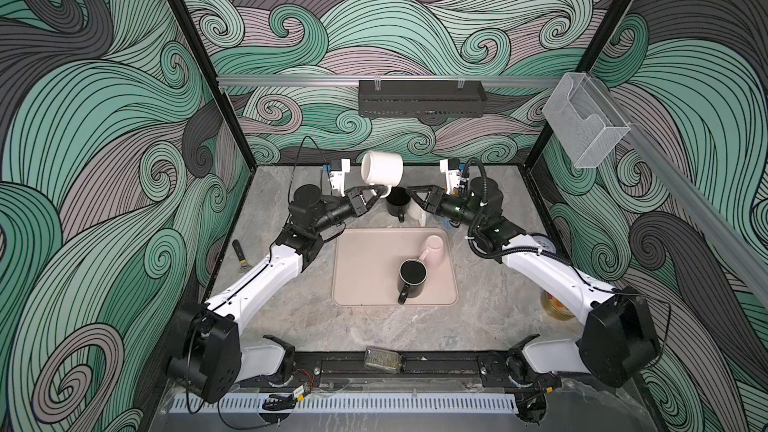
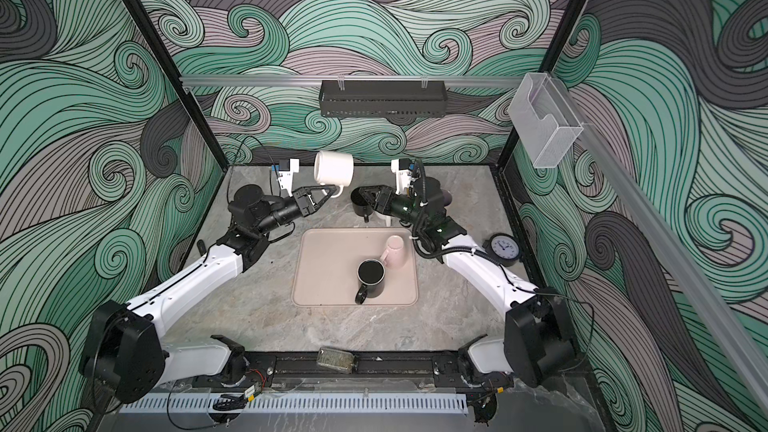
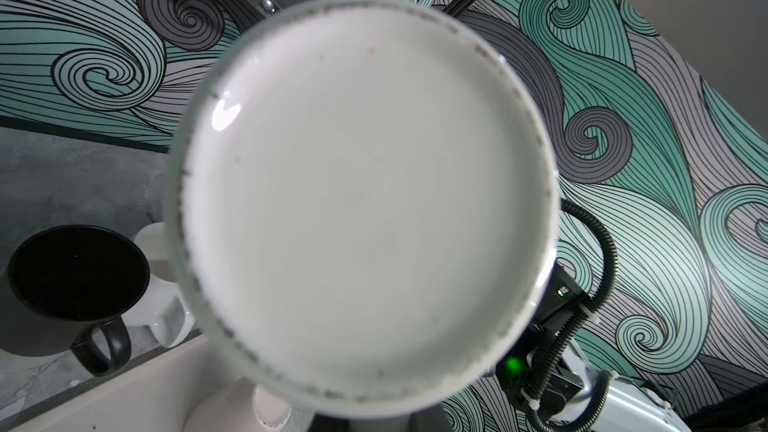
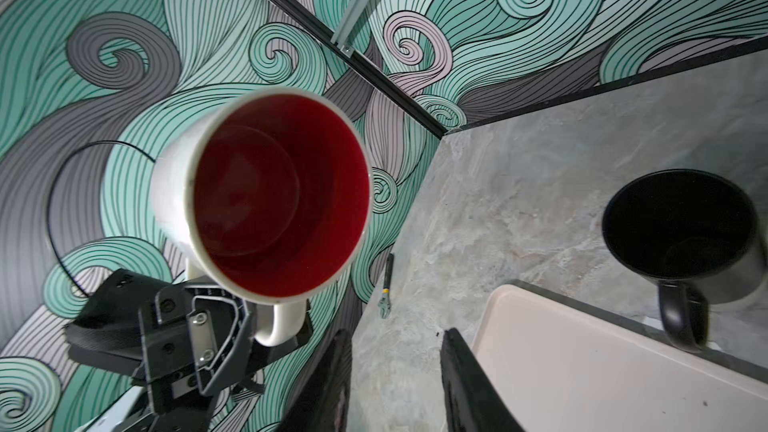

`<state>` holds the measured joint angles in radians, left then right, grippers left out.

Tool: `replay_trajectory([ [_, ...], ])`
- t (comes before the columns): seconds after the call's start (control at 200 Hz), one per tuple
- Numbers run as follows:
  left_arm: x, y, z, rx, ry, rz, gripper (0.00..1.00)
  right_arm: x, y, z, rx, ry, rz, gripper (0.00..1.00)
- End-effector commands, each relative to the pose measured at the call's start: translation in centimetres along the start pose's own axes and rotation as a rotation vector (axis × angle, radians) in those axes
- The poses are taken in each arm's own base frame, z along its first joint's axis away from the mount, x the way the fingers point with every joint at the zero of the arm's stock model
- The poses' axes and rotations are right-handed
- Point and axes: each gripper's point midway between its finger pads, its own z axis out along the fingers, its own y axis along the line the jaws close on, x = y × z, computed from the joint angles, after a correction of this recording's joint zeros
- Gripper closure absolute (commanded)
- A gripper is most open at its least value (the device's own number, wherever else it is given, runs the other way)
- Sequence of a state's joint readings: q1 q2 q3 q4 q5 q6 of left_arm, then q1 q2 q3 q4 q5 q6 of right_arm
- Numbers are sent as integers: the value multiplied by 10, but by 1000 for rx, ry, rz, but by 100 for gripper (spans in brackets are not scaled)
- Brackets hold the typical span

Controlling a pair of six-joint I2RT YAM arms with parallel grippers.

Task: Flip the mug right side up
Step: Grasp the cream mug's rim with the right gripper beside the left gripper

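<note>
- The white mug is held in the air beyond the far edge of the tray, clear of the table; this is shown in both top views.
- It is turned on its side, with the handle pointed down toward the table.
- In the left wrist view most of the picture is filled by the flat base of the white mug.
- In the right wrist view the red inside of the white mug is seen through its open mouth.
- The left gripper is pinched tight on the handle of the white mug, and the mug's body is carried above its fingers.
- The right gripper is poised past the tray's far edge, near the white mug and apart from it.
- Its jaws are spread, and bare table is seen through the gap between them in the right wrist view.
- A black mug is set upright on the tray, with its handle toward the tray's near edge.
- A pink cup is placed on the tray at its far right corner, just beside the black mug.
- A second black mug is set mouth up on the table just past the tray's far edge, between the two grippers.
- A white cup is seen just beside the second black mug, partly hidden.
- A wrench is laid on the table well to the left of the tray.
- A clock is placed to the right of the tray.
</note>
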<state>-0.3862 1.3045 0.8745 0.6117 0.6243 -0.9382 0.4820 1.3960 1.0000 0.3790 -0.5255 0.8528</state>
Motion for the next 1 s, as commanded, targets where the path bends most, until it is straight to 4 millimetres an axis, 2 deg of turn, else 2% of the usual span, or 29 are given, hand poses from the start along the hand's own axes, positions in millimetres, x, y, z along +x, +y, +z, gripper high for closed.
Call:
replay_trajectory([
  [0.0,-26,-42,-3,198,-78,39,100,-1,20,1,-136,14,53,63],
  [0.21,-34,-48,3,286,-93,-14,100,0,27,3,-187,31,76,65],
  [0.225,-31,-39,8,274,-84,-33,100,1,28,3,-190,32,79,65],
  [0.365,-29,-33,11,292,-79,-65,100,-1,28,5,-200,29,86,66],
  [0.62,-18,-33,15,298,-50,-73,100,-5,24,13,-214,29,105,66],
  [0.78,-10,-30,18,298,-37,-86,100,-8,28,16,-251,23,121,67],
  [0.996,-8,-26,18,296,-41,-97,100,-6,29,14,-254,27,121,68],
])
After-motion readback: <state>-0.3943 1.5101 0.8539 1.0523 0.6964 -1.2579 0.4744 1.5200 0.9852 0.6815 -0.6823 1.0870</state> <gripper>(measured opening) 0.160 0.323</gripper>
